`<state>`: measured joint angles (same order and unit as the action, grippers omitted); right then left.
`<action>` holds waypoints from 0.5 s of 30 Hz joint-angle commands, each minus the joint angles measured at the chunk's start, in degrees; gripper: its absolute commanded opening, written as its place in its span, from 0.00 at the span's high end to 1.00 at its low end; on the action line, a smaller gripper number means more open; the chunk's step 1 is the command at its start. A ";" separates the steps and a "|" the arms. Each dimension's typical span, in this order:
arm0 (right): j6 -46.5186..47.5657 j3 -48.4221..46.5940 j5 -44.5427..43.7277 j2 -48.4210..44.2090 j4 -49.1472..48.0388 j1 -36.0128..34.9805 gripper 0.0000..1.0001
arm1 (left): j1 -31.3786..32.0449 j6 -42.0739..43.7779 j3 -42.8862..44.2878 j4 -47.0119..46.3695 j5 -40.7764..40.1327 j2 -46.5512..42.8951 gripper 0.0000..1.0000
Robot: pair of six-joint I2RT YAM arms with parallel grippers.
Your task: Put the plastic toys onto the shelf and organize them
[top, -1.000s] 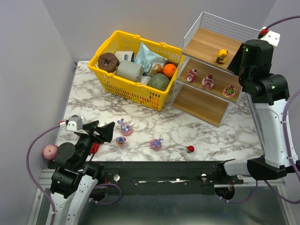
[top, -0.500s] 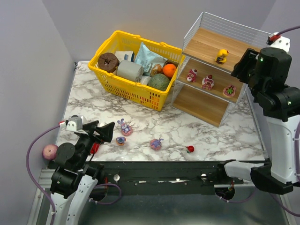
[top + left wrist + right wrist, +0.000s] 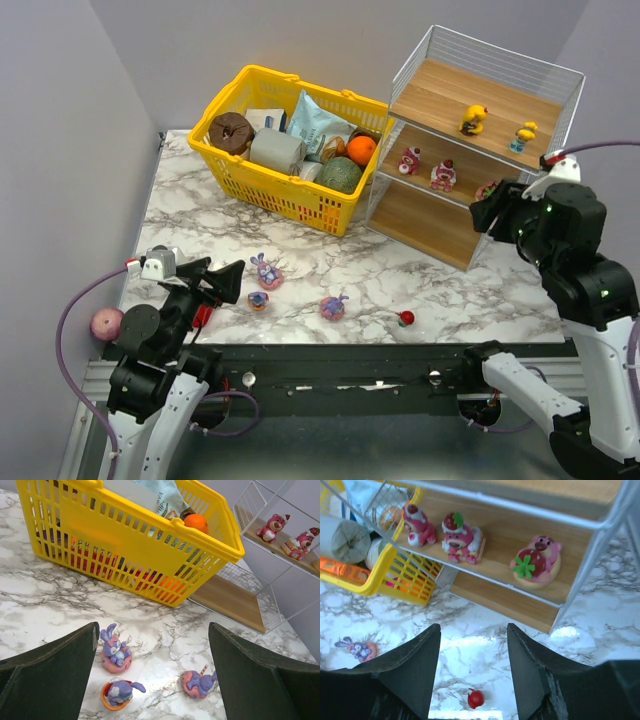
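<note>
Above, we see the shelf (image 3: 455, 105) at the far right of the desk (image 3: 200, 220): two yellow ducks (image 3: 474, 119) on top, pink figures (image 3: 443, 174) on the middle board; three purple bunnies (image 3: 265, 271) and a small red toy (image 3: 405, 318) lie on open marble near the front edge; the left wrist shows the left jaws wide apart, empty, bunnies below, yellow basket (image 3: 150, 545) beyond; the right wrist shows the right jaws part open, empty, facing the middle board.

Bright even overhead light; soft shadows; glare patch on marble; wrist views sharp, jaws dark, slightly blurred.
</note>
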<state>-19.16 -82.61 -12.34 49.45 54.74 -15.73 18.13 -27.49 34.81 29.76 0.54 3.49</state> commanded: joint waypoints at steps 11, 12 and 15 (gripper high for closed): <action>-13.78 32.57 8.38 -13.14 -14.56 -3.07 0.46 | 0.15 0.06 -0.18 0.21 0.17 -0.15 0.01; -15.19 34.60 7.95 -14.72 -15.88 -4.13 0.46 | 0.15 0.06 -0.18 0.21 0.08 -0.23 0.01; -21.07 41.11 1.46 -14.57 -18.53 -10.62 0.46 | 0.15 0.06 -0.18 0.13 0.08 -0.24 0.01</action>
<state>-31.09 -47.99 -5.93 35.53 42.19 -20.60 18.13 -27.49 34.81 29.76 0.54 3.49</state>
